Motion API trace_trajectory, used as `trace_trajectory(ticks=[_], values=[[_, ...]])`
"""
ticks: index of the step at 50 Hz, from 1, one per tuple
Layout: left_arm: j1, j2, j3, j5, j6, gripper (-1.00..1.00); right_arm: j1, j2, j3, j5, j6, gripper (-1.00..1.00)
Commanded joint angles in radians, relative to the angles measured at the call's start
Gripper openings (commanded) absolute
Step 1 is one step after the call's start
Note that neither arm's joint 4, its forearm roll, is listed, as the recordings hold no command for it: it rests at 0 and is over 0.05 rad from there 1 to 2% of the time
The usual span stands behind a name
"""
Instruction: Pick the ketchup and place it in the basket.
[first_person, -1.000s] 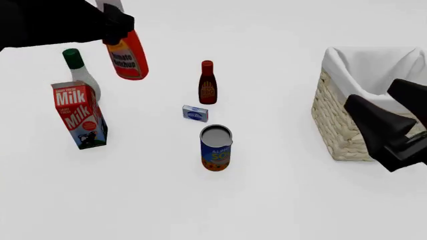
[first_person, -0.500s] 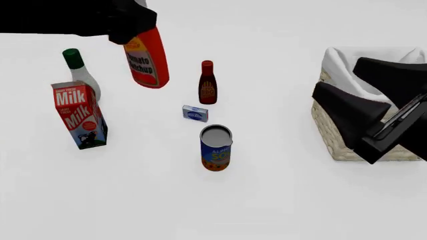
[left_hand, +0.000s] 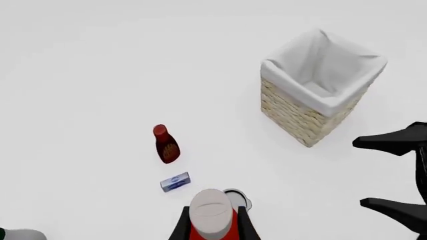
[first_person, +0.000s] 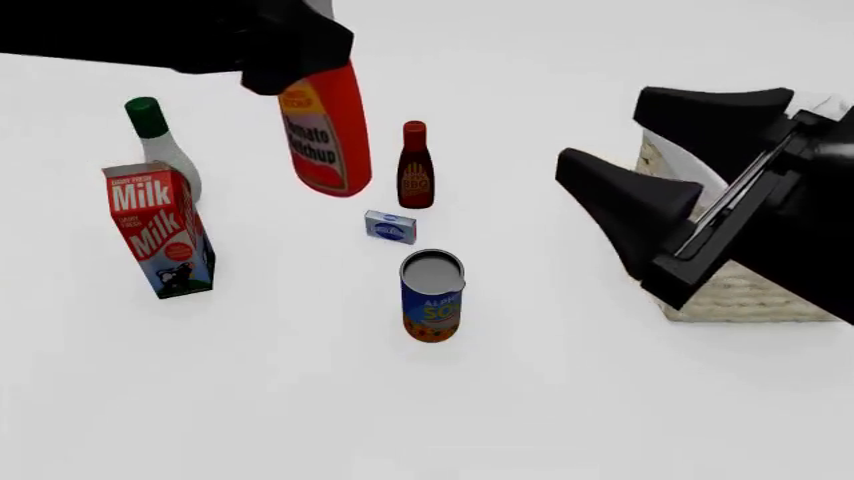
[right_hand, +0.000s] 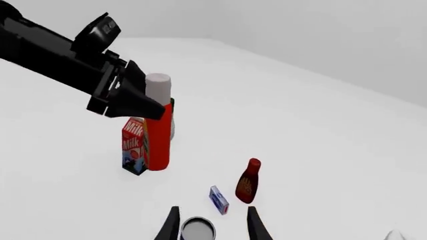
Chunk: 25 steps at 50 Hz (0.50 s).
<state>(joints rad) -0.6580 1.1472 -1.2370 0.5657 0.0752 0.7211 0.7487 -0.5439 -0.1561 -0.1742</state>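
A milk carton (first_person: 159, 230) and a green-capped white bottle (first_person: 162, 146) stand at the left of the white bench (first_person: 267, 400), while above and just right of them the left gripper (first_person: 300, 50) has its fingers clamped on the neck of the ketchup (first_person: 327, 130), which hangs upright in the air, clear of the bench. The bottle looks like rigid, smooth plastic of modest weight; held high near the cap, it could swing or slip if jolted, so a firm hold at the neck seems right. Beneath its likely path stand a slim dark sauce bottle (first_person: 415, 166), a small blue box (first_person: 390, 227) and a closed can (first_person: 433, 296), all short enough to pass over at this height. Farther right, the right gripper (first_person: 627, 140) hovers with fingers spread apart and empty, partly in front of the basket (first_person: 747, 295). The basket's cloth-lined rim rises high; the ketchup should clear it before descending, and the right arm crowds that approach.
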Motion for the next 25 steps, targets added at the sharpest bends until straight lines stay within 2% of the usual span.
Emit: trace_trajectory(ticks=[1, 14, 22, 25], values=[[-0.039, 0.01, -0.031, 0.02, 0.004, -1.0, 0.049, 0.063, -0.049, -0.019, -0.019, 1.0], [-0.06, 0.019, -0.039, 0.02, -0.006, -1.0, 0.089, 0.119, -0.111, -0.024, -0.011, 1.0], [-0.076, 0.028, -0.044, 0.019, -0.01, -1.0, 0.118, 0.168, -0.126, -0.066, -0.001, 1.0], [-0.082, 0.028, -0.045, 0.019, -0.015, -1.0, 0.118, 0.182, -0.12, -0.087, -0.014, 1.0]])
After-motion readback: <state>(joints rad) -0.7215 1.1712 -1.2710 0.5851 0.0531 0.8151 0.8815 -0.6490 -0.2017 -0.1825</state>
